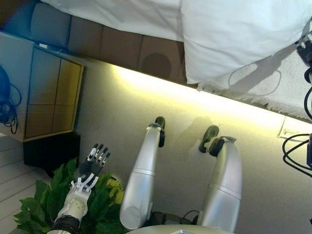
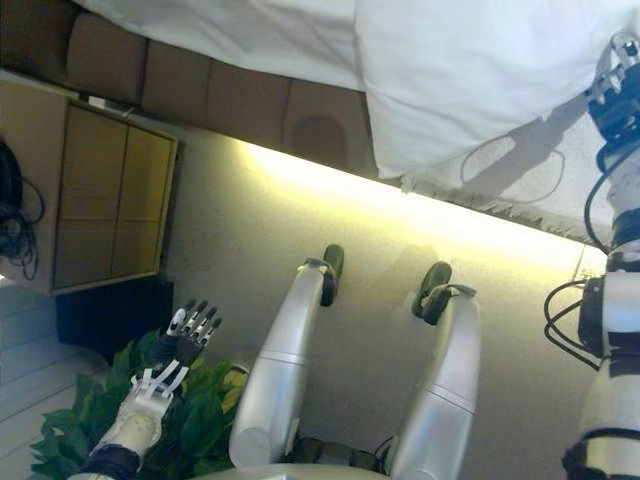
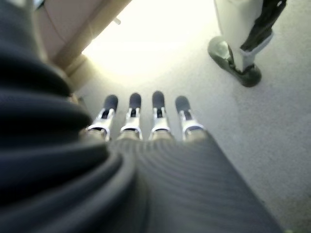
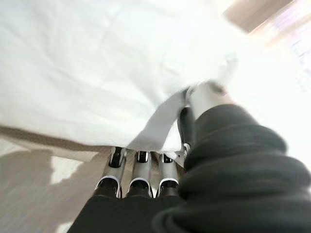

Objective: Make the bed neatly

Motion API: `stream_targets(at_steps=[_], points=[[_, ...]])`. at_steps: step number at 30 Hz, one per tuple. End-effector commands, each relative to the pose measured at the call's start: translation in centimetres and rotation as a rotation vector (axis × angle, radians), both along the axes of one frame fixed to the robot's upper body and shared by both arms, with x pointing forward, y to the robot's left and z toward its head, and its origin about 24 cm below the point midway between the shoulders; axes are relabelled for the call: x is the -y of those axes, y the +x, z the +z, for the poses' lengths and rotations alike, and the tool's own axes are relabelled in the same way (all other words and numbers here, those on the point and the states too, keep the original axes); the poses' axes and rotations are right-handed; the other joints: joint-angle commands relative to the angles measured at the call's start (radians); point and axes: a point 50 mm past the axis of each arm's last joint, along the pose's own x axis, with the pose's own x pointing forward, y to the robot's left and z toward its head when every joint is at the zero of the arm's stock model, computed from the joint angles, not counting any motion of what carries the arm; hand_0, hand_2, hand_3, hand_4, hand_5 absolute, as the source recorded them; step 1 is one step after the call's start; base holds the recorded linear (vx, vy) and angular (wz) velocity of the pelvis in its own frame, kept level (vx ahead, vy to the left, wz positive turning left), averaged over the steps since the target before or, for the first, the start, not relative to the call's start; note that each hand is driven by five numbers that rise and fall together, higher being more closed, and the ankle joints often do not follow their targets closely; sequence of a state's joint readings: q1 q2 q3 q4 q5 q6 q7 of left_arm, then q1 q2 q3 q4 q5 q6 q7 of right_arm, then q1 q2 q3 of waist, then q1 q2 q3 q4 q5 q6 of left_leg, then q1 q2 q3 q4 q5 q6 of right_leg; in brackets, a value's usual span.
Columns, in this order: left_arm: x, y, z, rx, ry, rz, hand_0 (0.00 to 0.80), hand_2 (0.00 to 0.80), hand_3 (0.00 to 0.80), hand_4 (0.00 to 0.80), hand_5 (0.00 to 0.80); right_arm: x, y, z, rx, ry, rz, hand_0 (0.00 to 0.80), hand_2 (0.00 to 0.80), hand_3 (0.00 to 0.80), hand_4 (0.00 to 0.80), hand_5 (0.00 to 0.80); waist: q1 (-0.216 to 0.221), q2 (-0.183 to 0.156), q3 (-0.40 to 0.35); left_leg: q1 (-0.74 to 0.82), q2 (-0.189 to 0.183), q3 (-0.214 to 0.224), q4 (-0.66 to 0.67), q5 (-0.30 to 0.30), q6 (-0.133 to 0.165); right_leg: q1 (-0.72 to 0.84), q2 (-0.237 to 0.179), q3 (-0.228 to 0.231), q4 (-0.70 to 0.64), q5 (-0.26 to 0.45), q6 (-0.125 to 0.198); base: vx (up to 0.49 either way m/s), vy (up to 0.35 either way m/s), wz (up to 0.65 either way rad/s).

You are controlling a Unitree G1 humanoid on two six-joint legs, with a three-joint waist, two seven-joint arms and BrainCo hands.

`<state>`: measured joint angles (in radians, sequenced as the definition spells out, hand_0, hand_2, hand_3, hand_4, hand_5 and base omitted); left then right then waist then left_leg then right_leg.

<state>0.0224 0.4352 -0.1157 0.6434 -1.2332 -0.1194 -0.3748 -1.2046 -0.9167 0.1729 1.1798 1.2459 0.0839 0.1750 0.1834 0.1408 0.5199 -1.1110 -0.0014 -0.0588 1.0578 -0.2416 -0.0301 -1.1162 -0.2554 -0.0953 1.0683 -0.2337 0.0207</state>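
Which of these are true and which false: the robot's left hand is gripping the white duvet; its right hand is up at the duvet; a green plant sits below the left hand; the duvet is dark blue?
1. The left hand is gripping the white duvet. False: it hangs over the floor with straight fingers, holding nothing.
2. The right hand is up at the duvet. True: its thumb and fingers pinch a fold of the white cloth.
3. A green plant shows below the left hand. True.
4. The duvet is dark blue. False: it is white.
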Motion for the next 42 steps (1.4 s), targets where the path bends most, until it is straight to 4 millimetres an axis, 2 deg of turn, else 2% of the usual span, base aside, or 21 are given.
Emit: stream_targets(at_steps=[1,6,14,17,20,22,23,25,30,33,35,38,42], points=[[-1.6,-1.5,-0.4,-0.023,0.039,0.022,0.0,0.0,0.0,0.0,0.0,-0.5,-0.8,3.9,0.156,-0.113,0.066,0.8,0.8,0.8,0.8,0.8,0.014,0.017,0.0,0.058,0.03,0.018,-0.122,0.077,0.043,0.085,0.014,-0.042,0.004,-0.001,-0.037,-0.02,0.022,-0.04],[-1.3,-1.2,-0.3,-0.016,0.038,0.004,0.0,0.0,0.0,0.0,0.0,-0.6,-0.5,2.8,0.121,-0.115,0.075,0.8,0.8,0.8,0.8,0.8,0.012,0.014,0.0,0.109,0.04,0.025,-0.149,0.075,0.044,0.132,0.014,-0.045,-0.028,0.002,-0.036,-0.015,0.012,-0.02],[-0.3,0.0,-0.3,-0.005,0.066,-0.044,0.0,0.0,0.0,0.0,0.0,-2.5,0.8,0.0,0.059,-0.108,0.199,0.8,0.8,0.8,0.8,0.8,-0.002,-0.01,0.0,0.264,0.061,0.044,-0.22,0.068,0.038,0.281,0.016,-0.054,-0.12,0.007,-0.032,-0.014,0.037,-0.04],[-0.1,1.6,0.8,0.046,0.089,-0.062,0.0,0.0,0.0,0.0,0.0,-3.6,1.3,-1.4,0.043,-0.097,0.26,0.8,0.8,0.8,0.8,0.8,-0.012,-0.023,0.0,0.319,0.062,0.05,-0.23,0.062,0.037,0.339,0.013,-0.056,-0.152,0.014,-0.031,0.005,0.051,-0.11],[0.4,4.6,3.5,0.137,0.12,-0.092,0.0,0.0,0.0,0.0,0.0,-5.8,2.1,-3.7,0.009,-0.091,0.34,0.8,0.8,0.8,0.8,0.8,-0.025,-0.044,0.0,0.379,0.061,0.055,-0.23,0.049,0.041,0.406,0.009,-0.062,-0.181,0.022,-0.032,0.019,0.05,-0.03],[0.8,5.5,4.4,0.146,0.15,-0.106,0.0,0.0,0.0,0.0,0.0,-6.7,2.3,-4.6,-0.001,-0.086,0.378,0.8,0.8,0.8,0.8,0.8,-0.029,-0.053,0.0,0.402,0.061,0.057,-0.23,0.043,0.045,0.432,0.008,-0.066,-0.192,0.023,-0.033,0.019,0.046,0.0],[1.7,7.0,5.6,0.167,0.155,-0.114,0.0,0.0,0.0,0.0,0.0,-8.1,2.6,-5.7,-0.018,-0.082,0.424,0.8,0.8,0.8,0.8,0.8,-0.038,-0.065,-0.008,0.422,0.06,0.059,-0.23,0.038,0.046,0.458,0.009,-0.068,-0.205,0.026,-0.034,0.026,0.05,-0.06],[2.7,8.3,6.4,0.145,0.208,-0.124,0.0,0.0,0.0,0.0,0.0,-9.7,2.9,-7.0,-0.039,-0.075,0.472,0.8,0.8,0.8,0.8,0.8,-0.045,-0.079,-0.016,0.442,0.062,0.059,-0.23,0.032,0.047,0.486,0.008,-0.072,-0.221,0.031,-0.034,0.039,0.041,-0.07],[5.9,11.0,6.9,0.029,0.195,-0.122,0.0,0.0,0.0,0.0,0.0,-14.2,3.6,-8.8,-0.084,-0.061,0.597,0.8,0.8,0.8,0.8,0.8,-0.059,-0.119,-0.044,0.506,0.069,0.051,-0.287,0.046,0.041,0.559,0.018,-0.073,-0.301,0.054,-0.023,0.034,0.026,-0.15],[8.8,12.1,6.8,-0.023,0.184,-0.198,0.0,0.0,0.0,0.0,0.0,-17.7,3.6,-9.4,-0.119,-0.071,0.683,0.8,0.8,0.8,0.8,0.8,-0.083,-0.146,-0.06,0.547,0.085,0.062,-0.352,0.072,0.027,0.596,0.026,-0.074,-0.369,0.078,-0.013,0.023,0.028,-0.14],[10.6,12.6,7.0,-0.028,0.153,-0.257,0.0,0.0,0.0,0.0,0.0,-18.8,3.4,-9.7,-0.121,-0.085,0.721,0.8,0.8,0.8,0.8,0.8,-0.095,-0.158,-0.063,0.562,0.092,0.071,-0.379,0.086,0.019,0.61,0.03,-0.075,-0.404,0.094,-0.007,0.006,0.016,-0.08],[13.2,13.6,7.9,-0.031,0.077,-0.305,0.0,0.0,0.0,0.0,0.0,-20.4,3.5,-9.0,-0.101,-0.117,0.754,0.8,0.8,0.8,0.8,0.8,-0.112,-0.178,-0.057,0.562,0.104,0.083,-0.392,0.094,0.012,0.61,0.037,-0.073,-0.427,0.111,-0.001,-0.051,-0.008,-0.12],[15.0,14.6,9.0,-0.066,-0.004,-0.33,0.0,0.0,0.0,0.0,0.0,-21.4,3.7,-7.3,-0.052,-0.133,0.763,0.8,0.8,0.8,0.8,0.8,-0.127,-0.197,-0.038,0.533,0.111,0.082,-0.362,0.085,0.013,0.587,0.042,-0.069,-0.411,0.116,-0.001,-0.064,-0.025,-0.05]])
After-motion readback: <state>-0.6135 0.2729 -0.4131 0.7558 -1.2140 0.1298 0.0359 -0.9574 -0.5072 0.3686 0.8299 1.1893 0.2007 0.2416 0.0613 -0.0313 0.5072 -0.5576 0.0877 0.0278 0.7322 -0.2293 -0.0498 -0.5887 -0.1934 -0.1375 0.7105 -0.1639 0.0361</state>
